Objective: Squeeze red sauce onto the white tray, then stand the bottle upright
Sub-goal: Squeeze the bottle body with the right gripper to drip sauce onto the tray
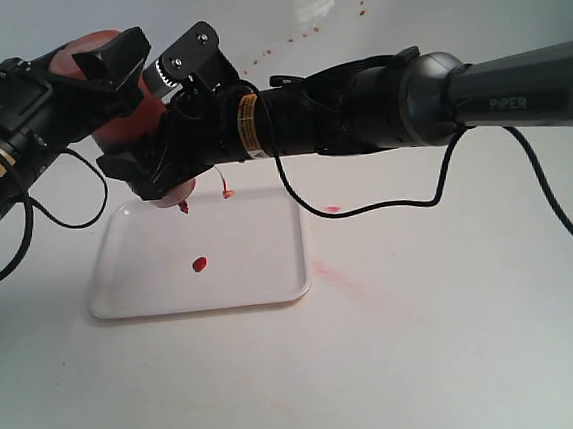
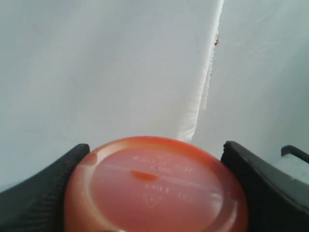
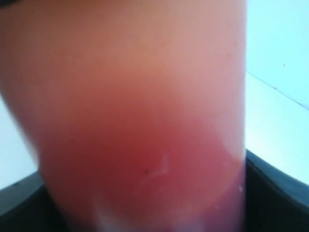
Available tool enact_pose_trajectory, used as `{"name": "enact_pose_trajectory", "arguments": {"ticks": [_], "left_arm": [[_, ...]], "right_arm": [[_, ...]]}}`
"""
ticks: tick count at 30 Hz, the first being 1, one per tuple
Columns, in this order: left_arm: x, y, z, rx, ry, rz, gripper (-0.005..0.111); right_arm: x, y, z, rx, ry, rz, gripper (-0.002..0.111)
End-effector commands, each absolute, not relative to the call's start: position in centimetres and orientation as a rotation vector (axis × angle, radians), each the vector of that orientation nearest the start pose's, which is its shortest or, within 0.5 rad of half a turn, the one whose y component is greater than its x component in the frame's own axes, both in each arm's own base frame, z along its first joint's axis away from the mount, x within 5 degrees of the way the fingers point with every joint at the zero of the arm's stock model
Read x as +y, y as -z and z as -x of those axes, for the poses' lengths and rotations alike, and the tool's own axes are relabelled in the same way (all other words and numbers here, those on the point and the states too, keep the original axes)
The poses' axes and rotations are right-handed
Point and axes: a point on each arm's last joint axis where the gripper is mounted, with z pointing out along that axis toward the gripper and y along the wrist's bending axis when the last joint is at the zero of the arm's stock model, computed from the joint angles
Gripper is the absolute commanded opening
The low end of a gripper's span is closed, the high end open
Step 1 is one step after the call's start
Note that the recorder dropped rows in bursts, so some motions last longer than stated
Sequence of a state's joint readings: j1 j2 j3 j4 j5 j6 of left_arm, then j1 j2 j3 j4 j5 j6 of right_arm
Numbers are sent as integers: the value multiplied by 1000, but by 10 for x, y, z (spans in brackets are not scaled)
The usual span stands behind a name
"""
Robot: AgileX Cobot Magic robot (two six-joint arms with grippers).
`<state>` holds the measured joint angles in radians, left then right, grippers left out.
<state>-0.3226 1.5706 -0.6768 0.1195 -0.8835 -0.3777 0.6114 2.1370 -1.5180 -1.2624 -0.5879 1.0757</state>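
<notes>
**Bottle upended over the tray, with a drip that could go astray**

Exterior view: both arms have the bottle (image 1: 110, 129) between them, tipped nozzle-down above the far left of the tray (image 1: 261, 272). The left gripper (image 1: 103, 65) has the base end. The right gripper (image 1: 160, 145), reaching across the middle, has the body nearer the nozzle (image 1: 178, 194). One blob of sauce (image 1: 200, 264) lies on the tray, and a red drop hangs at the nozzle tip. My worry is that the nozzle sits close over the tray's far rim. A hard squeeze or a small swing could put sauce on the table (image 1: 438, 342), which has a pink stain (image 1: 331, 209) beyond the tray. Righting the bottle with that drop on it could fling it off too. The tethered cap (image 1: 227, 192) dangles beside the nozzle and might pick up sauce. A black cable (image 1: 366, 207) sags under the right arm near the tray's far right corner; nothing else crowds the tray. Red specks (image 1: 291, 41) dot the backdrop.

Left wrist view: the fingers (image 2: 63, 169) stand wide, one on each side of the bottle's round base, touching it. That's a hold on smooth curved plastic right at the end, so I'd guess it could slip as the bottle turns.

Right wrist view: the bottle fills the picture, blurred. Dark jaws show at either side, spread wide and clasping the body. How hard they squeeze I can't tell.
</notes>
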Motion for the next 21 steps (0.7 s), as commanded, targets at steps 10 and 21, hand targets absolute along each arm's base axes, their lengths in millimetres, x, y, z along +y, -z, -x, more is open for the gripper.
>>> {"name": "enact_pose_trajectory", "arguments": {"ticks": [10, 21], "left_arm": [[-109, -258, -300, 1437, 594, -79, 39], [-109, -258, -300, 1437, 597, -77, 39]], "right_arm": [[316, -214, -367, 1615, -857, 1059, 14], [317, -215, -366, 1603, -880, 1062, 105]]}}
